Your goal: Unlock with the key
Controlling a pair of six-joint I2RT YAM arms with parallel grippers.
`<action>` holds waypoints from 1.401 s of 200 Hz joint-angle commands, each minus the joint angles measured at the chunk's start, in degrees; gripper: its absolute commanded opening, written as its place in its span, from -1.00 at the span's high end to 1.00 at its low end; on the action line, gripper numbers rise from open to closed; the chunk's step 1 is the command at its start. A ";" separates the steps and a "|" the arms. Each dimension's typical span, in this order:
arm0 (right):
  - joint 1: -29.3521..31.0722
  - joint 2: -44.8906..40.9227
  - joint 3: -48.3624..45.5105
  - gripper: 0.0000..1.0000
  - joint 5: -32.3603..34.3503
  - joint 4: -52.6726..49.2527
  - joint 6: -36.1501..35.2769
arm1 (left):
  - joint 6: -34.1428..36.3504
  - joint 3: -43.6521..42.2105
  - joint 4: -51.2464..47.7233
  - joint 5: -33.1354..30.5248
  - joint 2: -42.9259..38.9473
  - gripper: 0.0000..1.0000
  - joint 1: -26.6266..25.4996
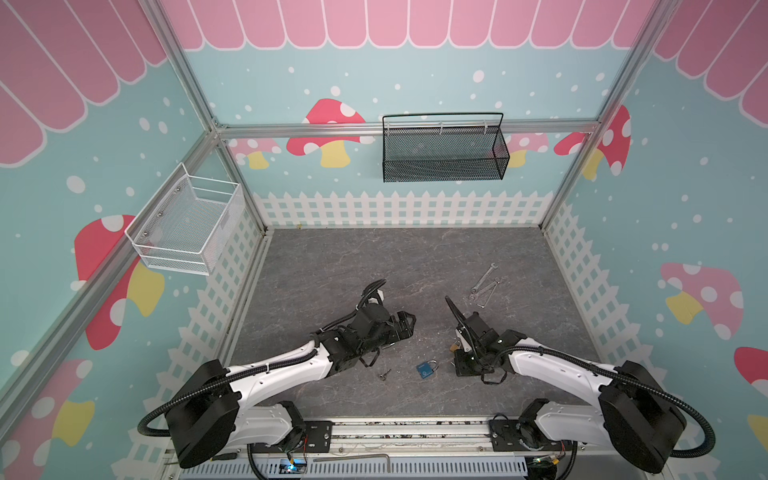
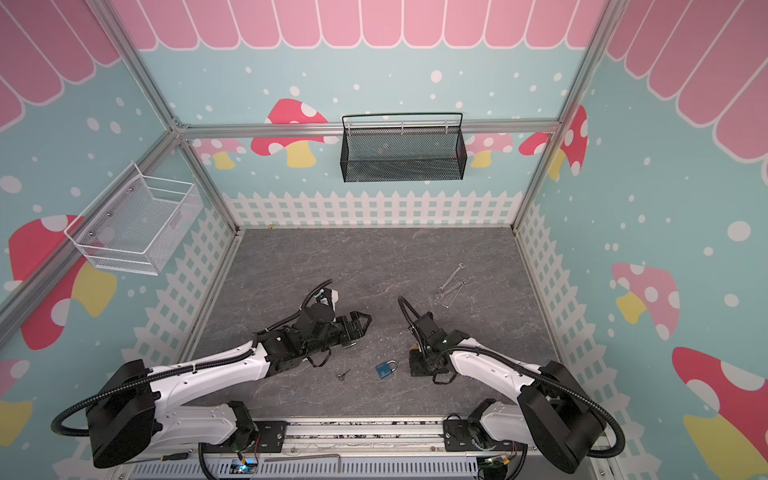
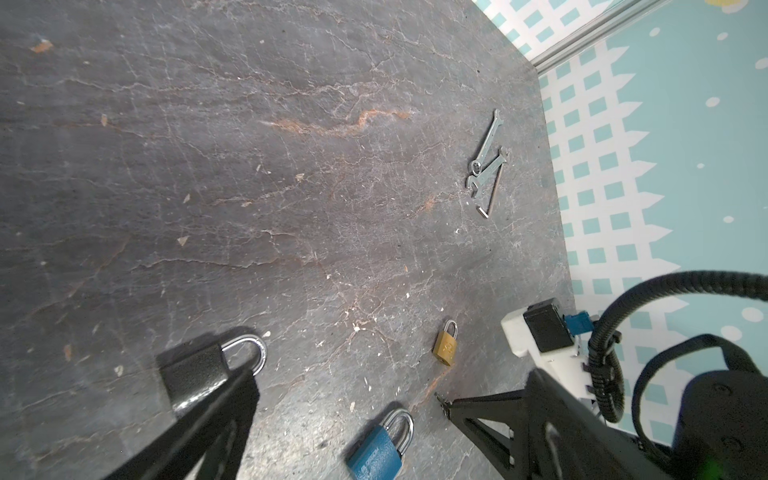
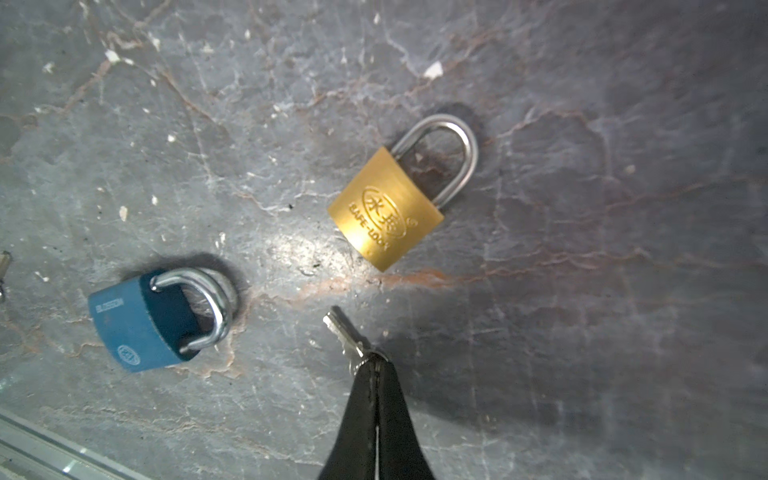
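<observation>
Right gripper [image 4: 376, 365] is clamped on my silver key [image 4: 345, 334]. Its blade runs straight out from my fingertips, tip near the brass padlock's [image 4: 384, 216] base, angled slightly aside of it. My wrist tilts down; left gripper [image 1: 409, 322] is splayed wide.

Right fingers [image 4: 360, 415] together, left fingers [image 3: 214, 428] apart.

Soft, even light filled both top views, with straight lines bowing near the edges. In the right wrist view, glare whitened the tabletop [image 4: 299, 245] mid-frame, and the right side fell dim.
</observation>
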 commanded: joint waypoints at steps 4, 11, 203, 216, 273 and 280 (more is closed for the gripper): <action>0.24 -3.26 2.27 1.00 2.57 -0.91 -1.90 | -5.22 1.19 -1.73 -0.27 -2.57 -0.99 -0.27; 0.24 -4.30 2.80 1.00 2.79 -0.83 -2.16 | -6.66 1.19 -1.65 -0.15 -3.19 -1.00 -0.31; 0.15 -10.48 19.63 1.00 0.33 5.71 -3.56 | -5.13 13.48 12.40 10.14 8.12 0.22 -1.90; 0.15 -10.84 19.48 1.00 0.20 5.94 -3.88 | -4.63 13.66 12.95 10.39 9.28 0.27 -1.91; 0.15 -11.37 19.26 1.00 -0.43 6.73 -4.87 | -3.71 14.55 14.11 11.71 12.66 0.47 -1.91; 0.15 -11.35 19.20 1.00 -0.59 6.71 -4.85 | -3.63 14.63 14.39 11.71 12.73 0.48 -1.90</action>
